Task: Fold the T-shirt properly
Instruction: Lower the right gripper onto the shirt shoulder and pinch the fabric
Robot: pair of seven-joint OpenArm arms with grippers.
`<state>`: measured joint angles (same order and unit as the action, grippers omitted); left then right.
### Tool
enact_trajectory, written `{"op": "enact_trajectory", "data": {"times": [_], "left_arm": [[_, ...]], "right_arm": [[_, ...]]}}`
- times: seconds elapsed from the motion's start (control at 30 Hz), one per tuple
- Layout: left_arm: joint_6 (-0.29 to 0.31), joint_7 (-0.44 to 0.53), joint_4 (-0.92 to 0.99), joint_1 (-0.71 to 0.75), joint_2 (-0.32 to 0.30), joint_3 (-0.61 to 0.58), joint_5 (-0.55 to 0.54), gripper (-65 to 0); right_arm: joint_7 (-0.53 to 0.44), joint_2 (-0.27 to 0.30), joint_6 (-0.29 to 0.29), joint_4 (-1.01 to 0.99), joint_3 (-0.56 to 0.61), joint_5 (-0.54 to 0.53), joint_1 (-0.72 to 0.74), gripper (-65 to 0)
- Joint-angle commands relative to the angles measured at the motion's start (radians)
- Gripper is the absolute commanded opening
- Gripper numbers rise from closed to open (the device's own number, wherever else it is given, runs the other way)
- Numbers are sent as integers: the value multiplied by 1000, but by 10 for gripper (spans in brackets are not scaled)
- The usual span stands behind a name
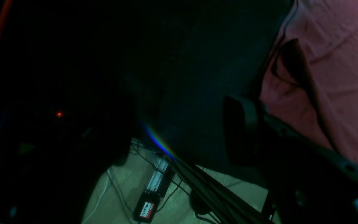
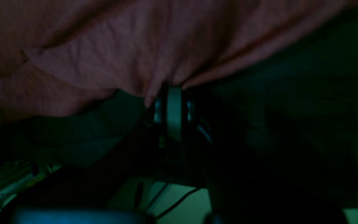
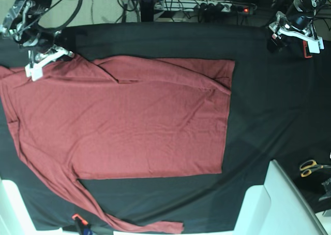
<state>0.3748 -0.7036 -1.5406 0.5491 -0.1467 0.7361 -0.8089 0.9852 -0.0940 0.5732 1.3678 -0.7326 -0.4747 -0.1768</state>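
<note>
One T-shirt (image 3: 139, 121) lies lengthwise left-right; right tool (image 3: 36, 69) pinches its edge, left tool (image 3: 292, 35) spread.

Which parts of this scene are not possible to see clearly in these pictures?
- Left wrist view: the left half is too dark to read; the left pincer shows only as a dark shape.
- Right wrist view: the right pincer pinches the T-shirt, but darkness hides which part.
- Base view: the scissors are too small for detail.
</note>
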Motion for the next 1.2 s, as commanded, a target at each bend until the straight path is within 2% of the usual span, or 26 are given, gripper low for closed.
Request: {"op": "enact_trajectory", "data": {"times": [0.0, 0.2, 0.43, 0.57, 0.83, 0.93, 1.17], "left_arm": [[11, 14, -5, 7, -12, 7, -16, -224], [11, 14, 38, 7, -12, 9, -16, -224], [11, 14, 27, 7, -12, 3, -16, -224], [11, 14, 27, 7, -12, 3, -16, -224], [11, 14, 32, 6, -12, 3, -16, -224], [11, 14, 32, 4, -12, 3, -16, -224], [11, 14, 35, 4, -12, 3, -16, -224]], "right_arm": [[-4, 4, 1, 14, 5, -14, 12, -645], [2, 6, 1, 78, 6, -14, 23, -645], [67, 12, 0, 106, 6, -9, 89, -645], [67, 12, -74, 103, 8, -9, 124, -644], [67, 13, -89, 100, 9, -9, 194, -644], [67, 13, -124, 74, 9, -9, 224, -644], [57, 50, -131, -44, 9, -9, 280, -644]]}}
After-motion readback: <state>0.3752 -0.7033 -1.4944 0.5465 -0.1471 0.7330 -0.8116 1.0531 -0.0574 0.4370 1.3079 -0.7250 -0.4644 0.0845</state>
